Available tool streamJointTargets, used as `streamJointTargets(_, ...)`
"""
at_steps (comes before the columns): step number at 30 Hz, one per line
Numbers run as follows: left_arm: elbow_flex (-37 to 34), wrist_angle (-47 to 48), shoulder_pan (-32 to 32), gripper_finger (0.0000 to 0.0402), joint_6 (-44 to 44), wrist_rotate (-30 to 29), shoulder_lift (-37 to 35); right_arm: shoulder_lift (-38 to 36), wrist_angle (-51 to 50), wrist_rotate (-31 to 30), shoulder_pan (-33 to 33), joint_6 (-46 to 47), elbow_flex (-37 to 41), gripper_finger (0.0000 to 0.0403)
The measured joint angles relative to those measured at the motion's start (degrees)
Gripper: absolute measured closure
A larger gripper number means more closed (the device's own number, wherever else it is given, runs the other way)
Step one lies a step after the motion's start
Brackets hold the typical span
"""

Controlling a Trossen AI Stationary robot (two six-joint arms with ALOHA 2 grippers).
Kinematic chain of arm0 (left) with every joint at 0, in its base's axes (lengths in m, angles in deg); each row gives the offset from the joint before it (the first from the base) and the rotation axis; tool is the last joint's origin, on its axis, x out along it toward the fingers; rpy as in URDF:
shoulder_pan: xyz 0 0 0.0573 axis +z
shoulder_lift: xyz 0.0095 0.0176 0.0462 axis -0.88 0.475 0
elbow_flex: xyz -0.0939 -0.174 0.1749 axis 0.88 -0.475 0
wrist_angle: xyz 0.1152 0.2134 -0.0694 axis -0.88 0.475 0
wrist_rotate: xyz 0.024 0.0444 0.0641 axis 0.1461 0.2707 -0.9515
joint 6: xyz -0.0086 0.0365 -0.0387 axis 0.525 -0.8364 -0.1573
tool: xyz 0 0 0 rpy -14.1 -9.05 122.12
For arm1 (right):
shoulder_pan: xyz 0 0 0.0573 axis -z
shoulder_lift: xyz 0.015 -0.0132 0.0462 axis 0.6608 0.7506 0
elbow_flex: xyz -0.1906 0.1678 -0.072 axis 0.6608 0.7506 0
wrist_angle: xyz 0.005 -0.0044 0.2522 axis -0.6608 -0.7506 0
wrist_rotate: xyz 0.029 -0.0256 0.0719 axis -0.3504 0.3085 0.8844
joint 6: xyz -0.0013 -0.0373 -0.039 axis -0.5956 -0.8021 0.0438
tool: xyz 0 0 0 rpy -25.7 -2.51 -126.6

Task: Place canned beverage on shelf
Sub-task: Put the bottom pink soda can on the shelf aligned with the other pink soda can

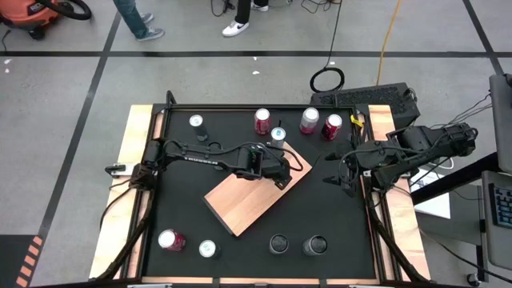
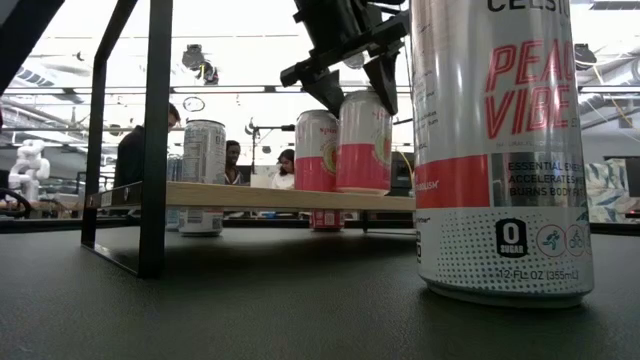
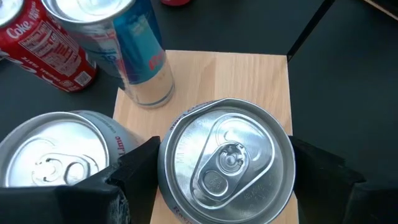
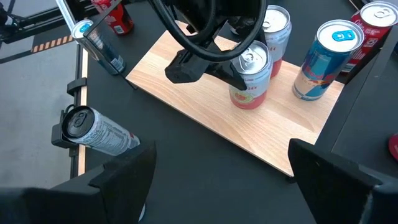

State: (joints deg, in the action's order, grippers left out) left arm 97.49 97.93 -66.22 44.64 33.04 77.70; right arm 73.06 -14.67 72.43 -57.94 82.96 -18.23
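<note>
Black tabletop (image 1: 320, 216) carries the light-brown wooden shelf with thin black edge (image 1: 240, 204), set at an angle near the middle. Left hand (image 4: 231, 61) is closed around the pink-and-white aluminium beverage can (image 4: 250, 78), which stands upright on the shelf near its far end, beside a second similar can (image 4: 275, 34) and a blue-and-silver can (image 4: 322, 59). Right hand (image 1: 338, 178) hangs wide apart and empty, above the tabletop's right side.

One camera looks straight down on the whole desk (image 1: 184, 216), one sits level on it facing the room, and both wrist cameras look closely onto the shelf (image 4: 205, 106).
</note>
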Motion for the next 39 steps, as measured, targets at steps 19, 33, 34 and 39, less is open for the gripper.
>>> streamJointTargets(19, 0.11, -0.36, 0.00, 0.0113, -0.04, -0.37, 0.93, 0.00, 0.00, 0.17, 0.00, 0.24, 0.00, 0.0060)
streamJointTargets(33, 0.11, -0.06, 0.00, 0.0032, -0.02, -0.61, 0.93, 0.00, 0.00, 0.20, 0.00, 0.24, 0.00, 0.0060)
streamJointTargets(34, 0.11, -0.06, -0.03, 0.0031, -0.03, -0.61, 0.93, 0.00, 0.00, 0.20, 0.00, 0.24, 0.00, 0.0060)
streamJointTargets(39, 0.11, -0.06, -0.11, 0.0029, 0.38, -0.59, 0.11, 0.00, 0.01, 0.15, 0.00, 0.24, 0.00, 0.0060)
